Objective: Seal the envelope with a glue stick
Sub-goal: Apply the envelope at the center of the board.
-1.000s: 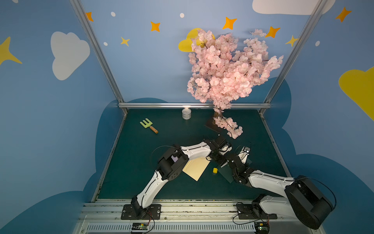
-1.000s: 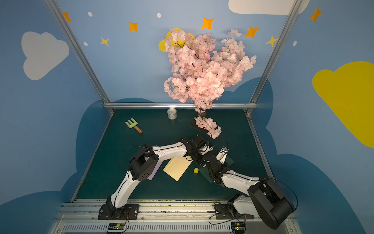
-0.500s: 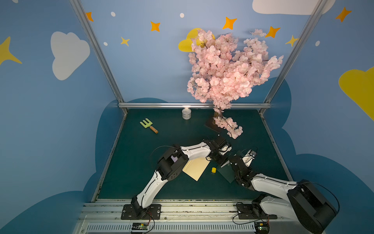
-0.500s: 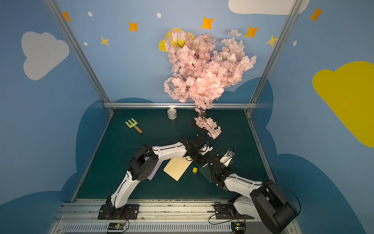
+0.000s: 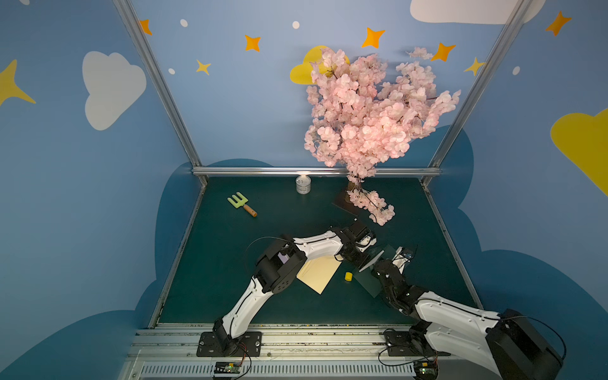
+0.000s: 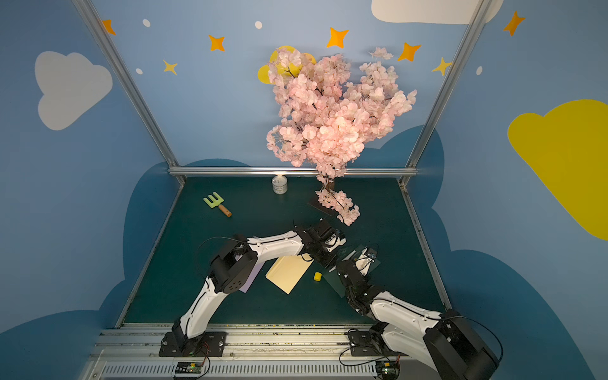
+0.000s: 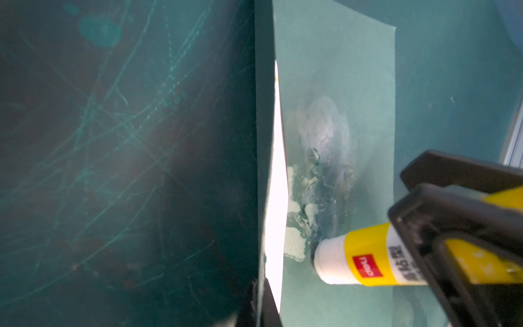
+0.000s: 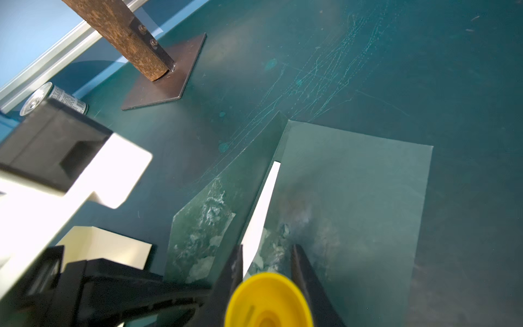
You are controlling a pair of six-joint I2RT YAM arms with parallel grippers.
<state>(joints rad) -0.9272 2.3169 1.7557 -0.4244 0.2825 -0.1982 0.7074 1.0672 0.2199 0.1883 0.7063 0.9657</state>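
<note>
Nearest your side of the dark green surface (image 5: 230, 263), a cream sheet (image 5: 317, 273) lies flat, partly under the left arm. Just beside it the short yellow cap (image 5: 348, 276) stands apart from everything else.

Next comes the dark green envelope (image 8: 353, 198), lying flat with its flap (image 8: 203, 226) lifted to stand nearly upright. Your left hand (image 7: 259, 308) is pressed together on the free edge of that flap and holds it up. A white sheet (image 7: 273, 198) shows in the fold between flap and body. Pale, patchy smears mark the inner face of the flap and the body next to the fold.

Your right hand (image 8: 267, 266) is pinching the glue stick (image 7: 365, 260) around its yellow barrel, fingers on either side, with the yellow base facing the right wrist camera. The stick is tilted down, and its whitish tip looks to be touching the envelope body just beside the fold, at the end of the smeared patch; the left wrist view is too oblique to be sure of contact.

Farther back, the pink blossom tree (image 5: 371, 112) stands on a dark metal plate (image 8: 167, 76), its trunk leaning. A green toy rake (image 5: 241, 204) with an orange handle lies well to the left. A small can (image 5: 303, 185) stands upright by the rear rail.
</note>
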